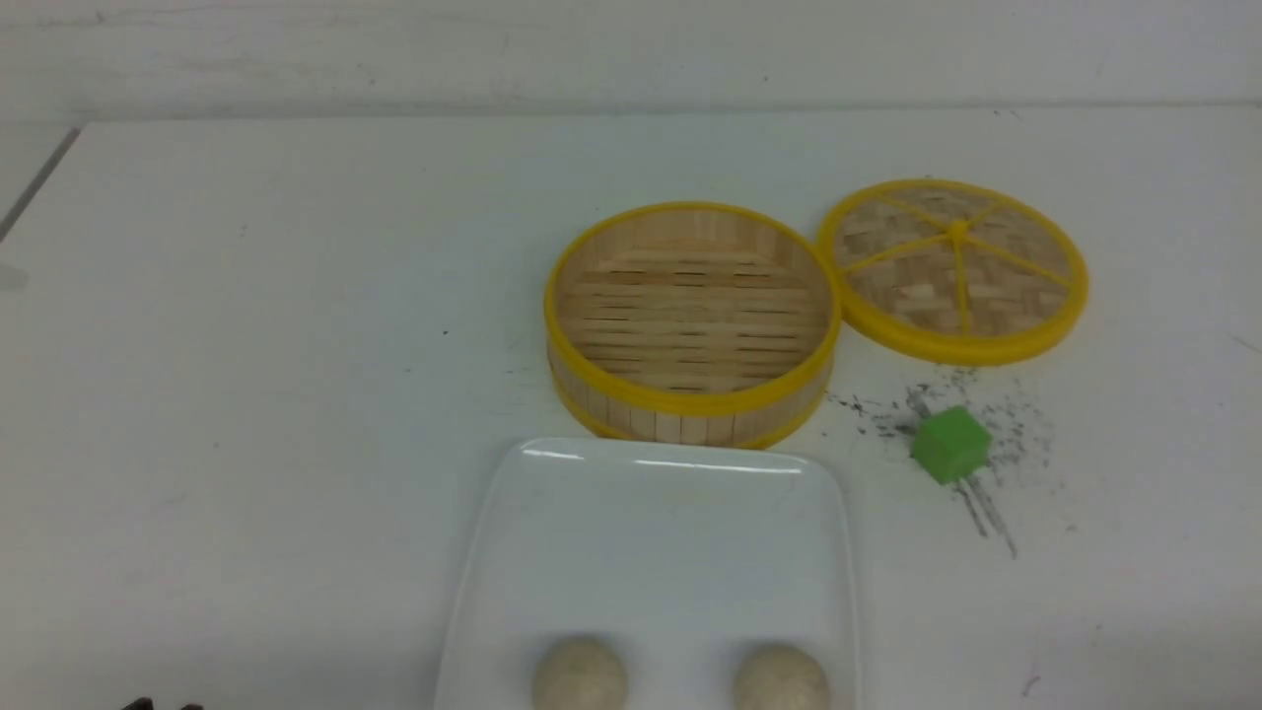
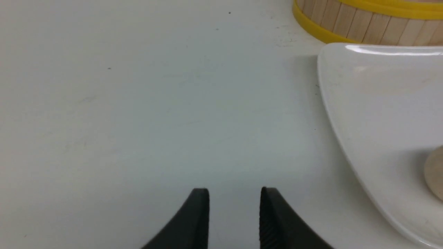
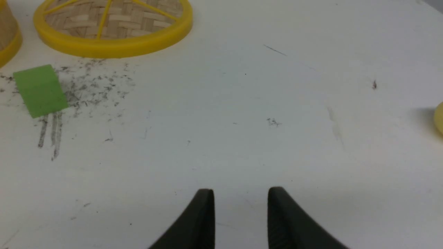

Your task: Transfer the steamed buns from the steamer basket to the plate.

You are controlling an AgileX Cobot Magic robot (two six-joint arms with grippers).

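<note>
Your left gripper (image 2: 234, 193) shows in its wrist view as two dark fingers (image 2: 197, 221) with a clear gap between their tips, nothing between them, hanging over bare table. Your right gripper (image 3: 240, 194) looks the same in its own wrist view: both fingers (image 3: 289, 221) parted, nothing between them. In the front view only a sliver of dark hardware (image 1: 163, 704) peeks in at the bottom left edge, and neither arm can be made out.
</note>
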